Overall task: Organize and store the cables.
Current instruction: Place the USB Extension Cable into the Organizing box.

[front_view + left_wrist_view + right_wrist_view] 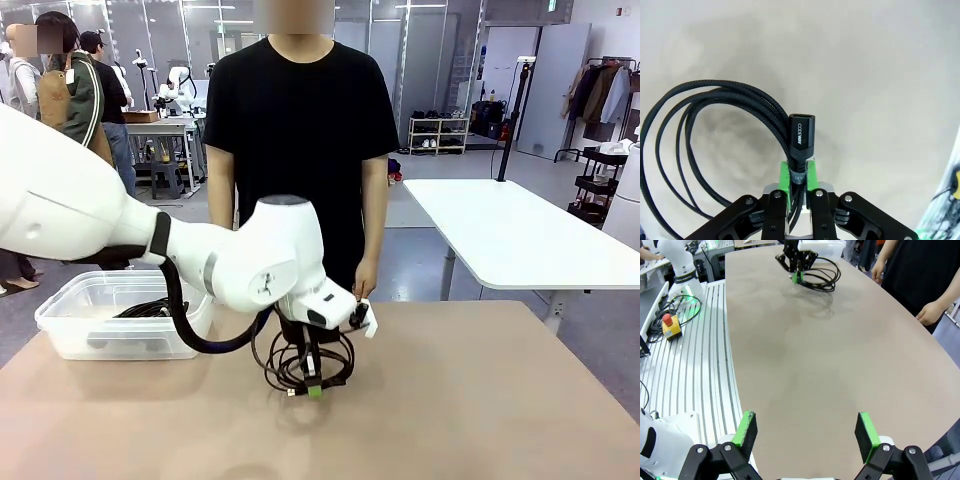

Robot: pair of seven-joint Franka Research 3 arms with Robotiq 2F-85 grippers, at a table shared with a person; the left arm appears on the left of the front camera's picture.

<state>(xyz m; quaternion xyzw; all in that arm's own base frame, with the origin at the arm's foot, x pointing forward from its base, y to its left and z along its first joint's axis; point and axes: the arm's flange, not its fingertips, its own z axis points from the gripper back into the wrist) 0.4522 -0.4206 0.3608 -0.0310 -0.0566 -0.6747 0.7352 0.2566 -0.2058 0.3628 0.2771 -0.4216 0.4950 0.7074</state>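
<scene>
Left gripper [799,186] jaws narrow, green pads [784,176] pinched on the coiled cable [715,95] at its tie, plug end sticking up just past the fingertips. Coil loops hang off to one side, low over the table [480,400] mid-front, ahead of the person [300,130]. More cables [150,308] sit in the clear bin [75,335] at table left. Right gripper [807,432] jaws wide, holding nothing, above bare tabletop, well apart from the coil.

Bright even overhead light, soft shadows, sharp focus, wide-angle wrist-view distortion
</scene>
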